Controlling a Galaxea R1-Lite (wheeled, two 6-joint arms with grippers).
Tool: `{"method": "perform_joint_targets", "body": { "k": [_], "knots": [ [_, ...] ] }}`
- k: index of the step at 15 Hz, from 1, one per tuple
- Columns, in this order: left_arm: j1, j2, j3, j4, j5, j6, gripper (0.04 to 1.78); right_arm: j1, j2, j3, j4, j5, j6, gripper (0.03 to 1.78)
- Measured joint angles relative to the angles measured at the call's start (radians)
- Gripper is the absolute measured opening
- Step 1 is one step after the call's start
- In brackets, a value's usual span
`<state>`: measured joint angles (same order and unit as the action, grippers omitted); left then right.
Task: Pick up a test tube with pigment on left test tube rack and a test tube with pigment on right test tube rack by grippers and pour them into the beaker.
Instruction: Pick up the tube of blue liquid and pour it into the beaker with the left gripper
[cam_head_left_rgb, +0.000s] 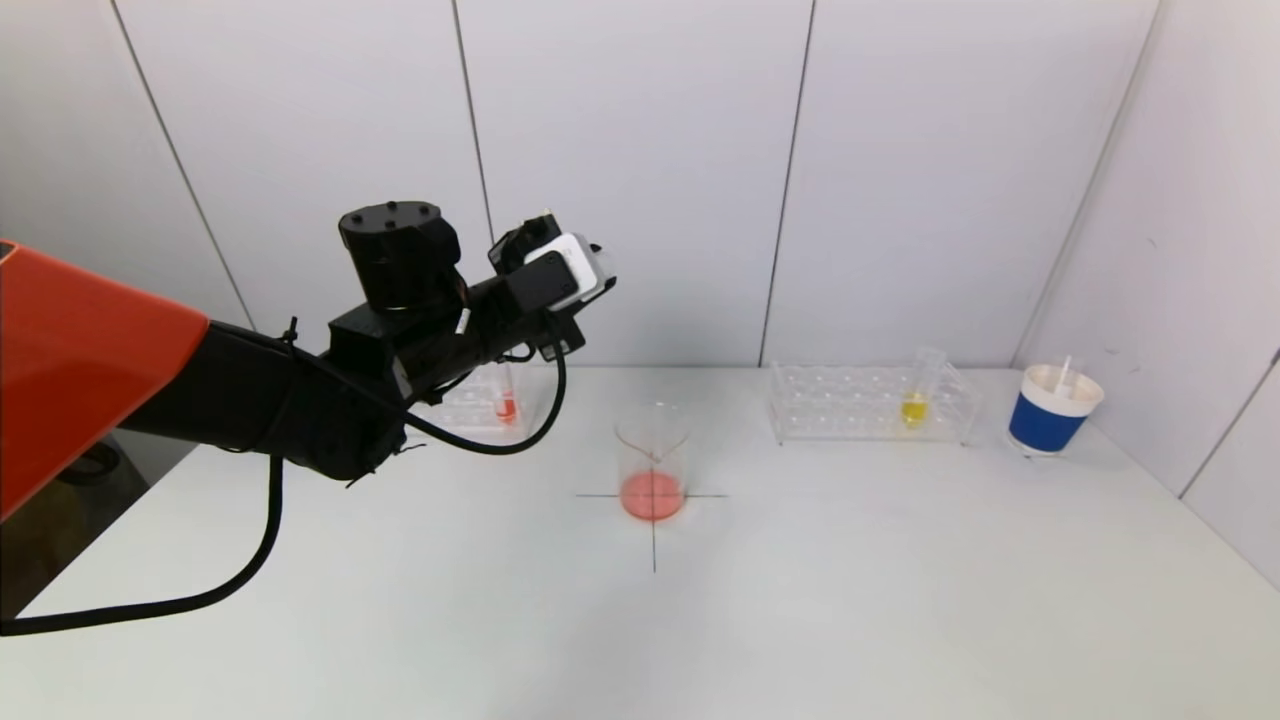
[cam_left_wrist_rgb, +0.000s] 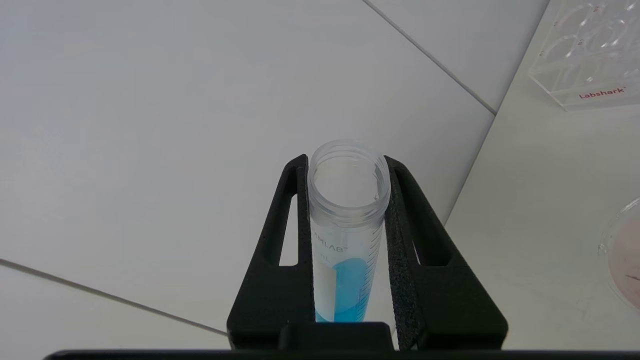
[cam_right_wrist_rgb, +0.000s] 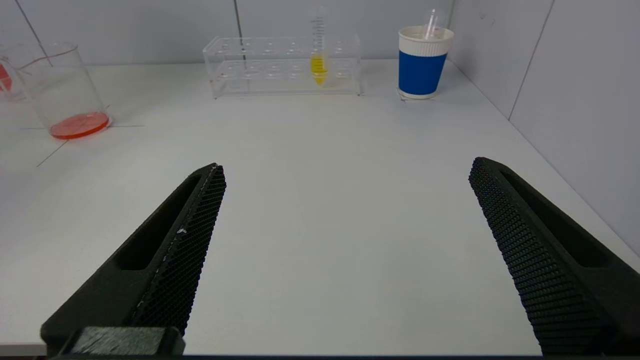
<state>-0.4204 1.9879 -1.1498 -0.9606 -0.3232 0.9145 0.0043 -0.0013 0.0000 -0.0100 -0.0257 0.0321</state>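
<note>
Big white bench (cam_head_left_rgb: 850, 600) first: left arm is up over its left half, well above the surface, wrist cam end pointing toward the back wall. Left pincer (cam_left_wrist_rgb: 348, 235) is pinching a blue-pigment tube (cam_left_wrist_rgb: 347, 220), pads tight on both sides of the tube, tipped well over, open mouth to the right, blue liquid low in the tube. In the head view the pincer itself is hidden behind the wrist, so can't place the tube tip there.

Right rack (cam_head_left_rgb: 870, 405) sits back-right w/ a yellow tube (cam_head_left_rgb: 914, 400) leaning in it; left rack (cam_head_left_rgb: 480, 400) is partly behind the arm, a red tube (cam_head_left_rgb: 506, 398) standing in it. Blue paper cup (cam_head_left_rgb: 1050, 410) far right, not part of the job.

Beaker (cam_head_left_rgb: 653, 465) sits on the cross mark mid-bench, a thin red layer at the bottom. It's to the right of the held tube and lower.

Right pincer (cam_right_wrist_rgb: 345, 250) is spread wide, low over the near bench, nothing between its pads, yellow tube well ahead of it.

Judgement on the pour: carry the tube across till its mouth is over the beaker rim, then roll the wrist slowly. Keep the lip inside the rim, no contact w/ the glass, or it could tip. Grip is near the tube's top, so the liquid end may swing; go slow. Right side should close on the yellow tube near its top, above the rack.
</note>
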Motion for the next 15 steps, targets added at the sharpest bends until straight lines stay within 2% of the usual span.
{"method": "perform_joint_targets", "body": {
  "k": [9, 15],
  "knots": [
    [0.000, 0.016, 0.029, -0.022, -0.084, 0.158, 0.44, 0.000, 0.000, 0.000, 0.000, 0.000, 0.000, 1.77],
    [-0.001, 0.029, 0.033, -0.025, -0.091, 0.199, 0.44, 0.000, 0.000, 0.000, 0.000, 0.000, 0.000, 1.77]
  ]
}}
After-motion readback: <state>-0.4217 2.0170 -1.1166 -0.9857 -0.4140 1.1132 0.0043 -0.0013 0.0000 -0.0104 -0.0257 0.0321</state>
